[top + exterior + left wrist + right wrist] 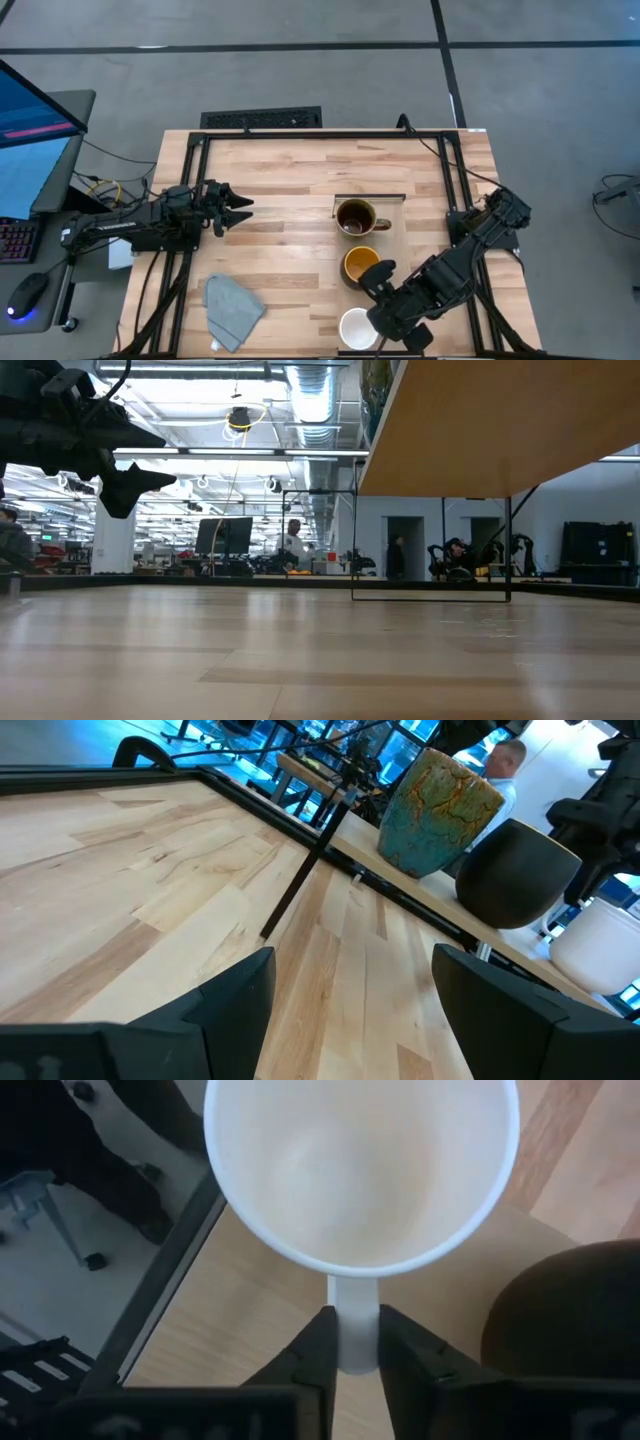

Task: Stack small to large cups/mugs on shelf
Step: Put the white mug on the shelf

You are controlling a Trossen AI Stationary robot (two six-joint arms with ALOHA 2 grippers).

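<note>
Three mugs stand in a row on the pale wooden shelf (pixel 395 880): one brown inside (pixel 355 218) and teal outside (pixel 435 810), one yellow inside (pixel 360 265) and dark outside (pixel 515 870), and a white one (pixel 357 328) nearest the table's near edge. My right gripper (pixel 375 312) is shut on the white mug's handle. My left gripper (pixel 243 210) hangs open and empty over the table's left half, pointing toward the mugs. In the low view the shelf's underside (pixel 500 430) and my left gripper (pixel 130 485) show. My right gripper pinches the white mug's handle (pixel 353 1305) between its two fingers (pixel 318 1342), close under the rim. The fingers come from above, slanting in from the table's right. The mug is upright with its mouth up. Whether its base rests on the shelf, I cannot tell.
A grey-blue cloth (pixel 232 308) lies on the table near the front left. A black frame (pixel 330 133) runs around the tabletop. The dark mug (pixel 560 1325) stands close beside the white one. The shelf's near end sits by the table's near edge, with floor showing below (pixel 60 1230).
</note>
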